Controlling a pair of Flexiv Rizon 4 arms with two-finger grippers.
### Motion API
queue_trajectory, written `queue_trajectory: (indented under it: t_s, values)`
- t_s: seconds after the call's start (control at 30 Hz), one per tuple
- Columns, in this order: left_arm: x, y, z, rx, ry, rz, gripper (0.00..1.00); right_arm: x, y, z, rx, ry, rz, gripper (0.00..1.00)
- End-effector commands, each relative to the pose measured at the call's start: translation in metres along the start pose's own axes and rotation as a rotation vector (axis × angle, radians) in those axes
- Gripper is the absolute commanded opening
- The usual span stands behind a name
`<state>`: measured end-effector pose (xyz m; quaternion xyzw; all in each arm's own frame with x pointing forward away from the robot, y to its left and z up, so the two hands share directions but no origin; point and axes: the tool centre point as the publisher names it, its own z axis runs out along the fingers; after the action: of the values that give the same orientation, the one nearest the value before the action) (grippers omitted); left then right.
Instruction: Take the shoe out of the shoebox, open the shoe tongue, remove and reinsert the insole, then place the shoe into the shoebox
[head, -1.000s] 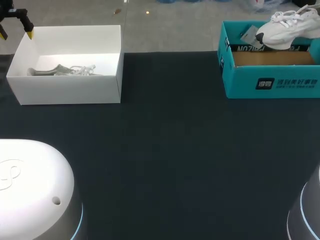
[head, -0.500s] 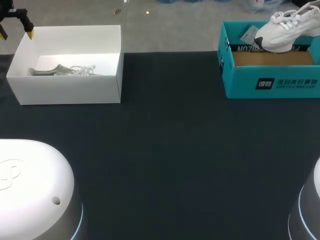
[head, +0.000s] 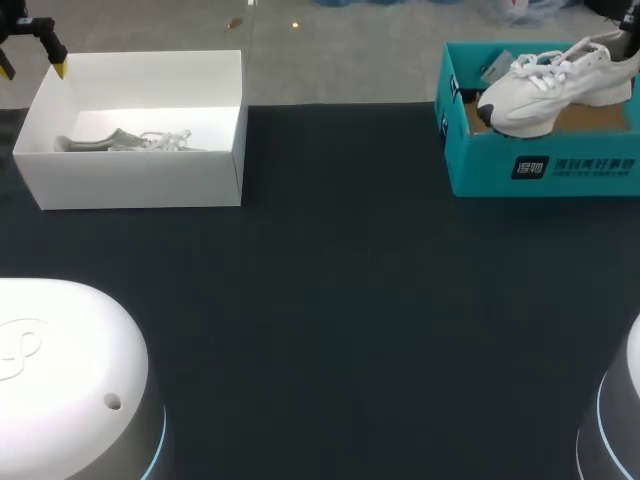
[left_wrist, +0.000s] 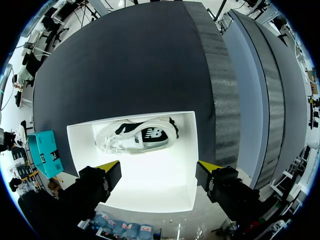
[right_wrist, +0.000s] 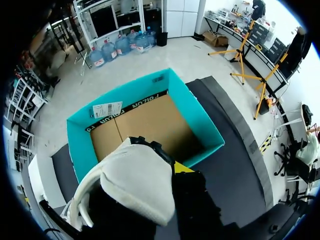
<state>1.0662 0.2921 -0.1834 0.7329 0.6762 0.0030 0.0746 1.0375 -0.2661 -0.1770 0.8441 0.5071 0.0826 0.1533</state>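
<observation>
A white sneaker (head: 545, 85) hangs tilted over the teal shoebox (head: 540, 165), toe down and pointing left across the box's front wall. My right gripper (right_wrist: 172, 167) is shut on its heel collar; in the right wrist view the padded heel (right_wrist: 135, 185) hides most of the fingers. The box's brown cardboard floor (right_wrist: 145, 125) lies ahead of that gripper. My left gripper (head: 33, 62) hovers open above the far left corner of a white box (head: 140, 180). In the left wrist view that gripper (left_wrist: 159, 167) stands over the box with nothing between its yellow tips.
Inside the white box lies a second pale sneaker (left_wrist: 137, 137) on its side, also seen as the sneaker (head: 125, 140) in the head view. A white tag (right_wrist: 106, 109) sits on the teal box's wall. Two rounded arm bases (head: 60, 380) stand at the table's near corners.
The right gripper has carried the white sneaker leftward, dipping its toe over the teal box's front wall. The left gripper has not moved.
</observation>
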Motion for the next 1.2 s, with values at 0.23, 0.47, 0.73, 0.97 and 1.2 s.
queue_trajectory:
  t_s: [0.23, 0.47, 0.73, 0.97, 1.2]
  values:
    - [0.0, 0.0, -0.001, 0.001, 0.001, 0.002, 1.0, 0.025, -0.106, -0.042, -0.046, -0.002, -0.015, 0.0]
    - [0.0, 0.0, -0.001, 0.001, 0.001, 0.002, 1.0, 0.044, -0.171, -0.048, -0.021, 0.003, -0.04, 0.0]
    - [0.0, 0.0, -0.001, 0.001, 0.001, 0.002, 1.0, 0.055, -0.247, -0.055, 0.048, -0.013, -0.071, 0.0]
    - [0.0, 0.0, -0.001, 0.001, 0.001, 0.002, 1.0, 0.065, -0.304, -0.062, 0.083, -0.038, -0.075, 0.0]
    - [0.0, 0.0, -0.001, 0.001, 0.001, 0.002, 1.0, 0.081, -0.352, -0.063, 0.092, -0.047, -0.108, 0.0]
